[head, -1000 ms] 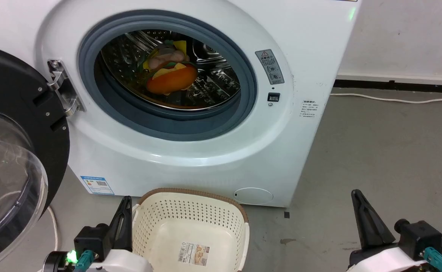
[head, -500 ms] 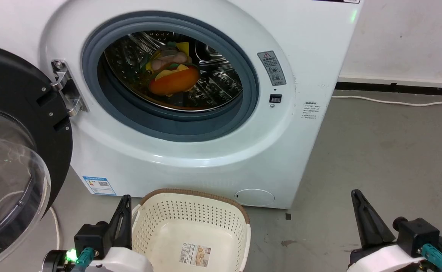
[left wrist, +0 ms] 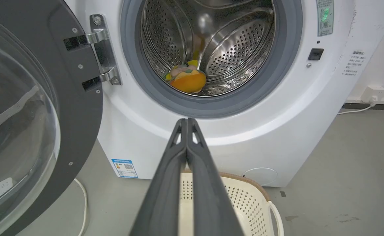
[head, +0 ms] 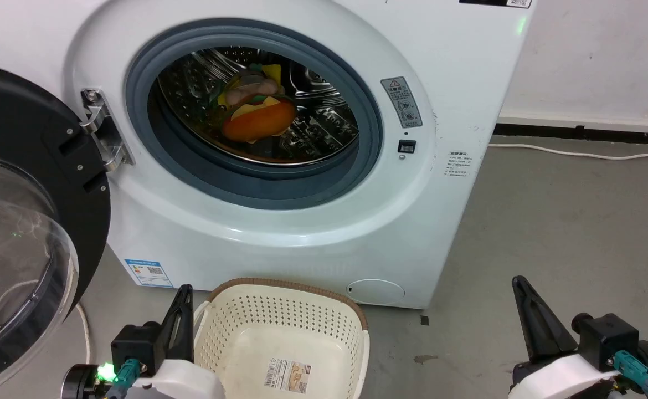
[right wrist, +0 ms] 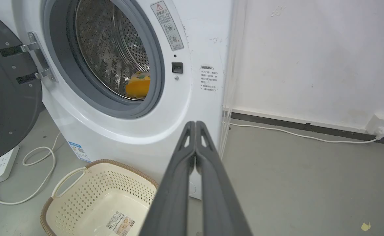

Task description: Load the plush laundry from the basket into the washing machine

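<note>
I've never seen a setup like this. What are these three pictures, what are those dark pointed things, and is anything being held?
A wheeled robot with two arms took them. One looks down from a camera on its head; the other two come from cameras on its wrists, each looking along that arm's tool. The dark wedges are the left tool and the right tool: each is two long fingers pressed together, holding nothing. On the floor stands a white washing machine, its round door swung open. An orange plush toy lies in the steel drum. In front sits a cream basket holding just a paper label.
</note>
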